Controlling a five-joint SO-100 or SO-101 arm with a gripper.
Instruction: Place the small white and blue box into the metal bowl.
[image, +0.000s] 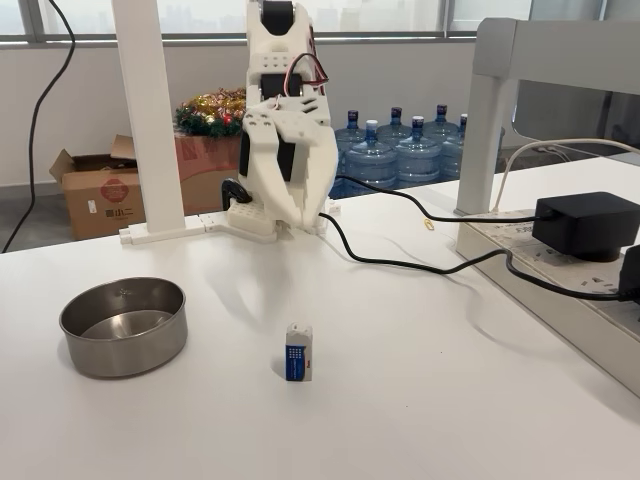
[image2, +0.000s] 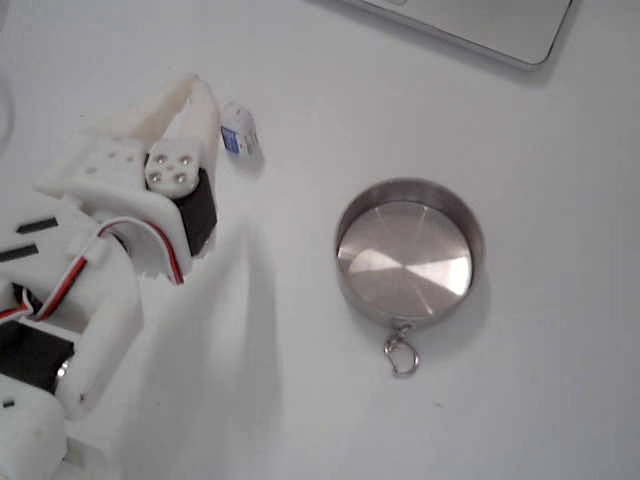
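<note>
Stainless steel catches the light where the metal bowl (image: 123, 326) is sitting empty near the tabletop's left edge in a fixed view, open side up and ready to receive something. The small white and blue box (image: 298, 352) is standing upright just right of the bowl, toward the front edge, untouched. The white gripper (image: 290, 205) is hanging folded near the arm's base at the tabletop's back, holding nothing; its claw is pressed together.

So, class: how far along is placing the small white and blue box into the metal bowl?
Nothing looks done: the round steel bowl is empty. The small white and blue box stands on the white table, apart from it. The white tool holds nothing; grasping, carrying and dropping remain.
</note>
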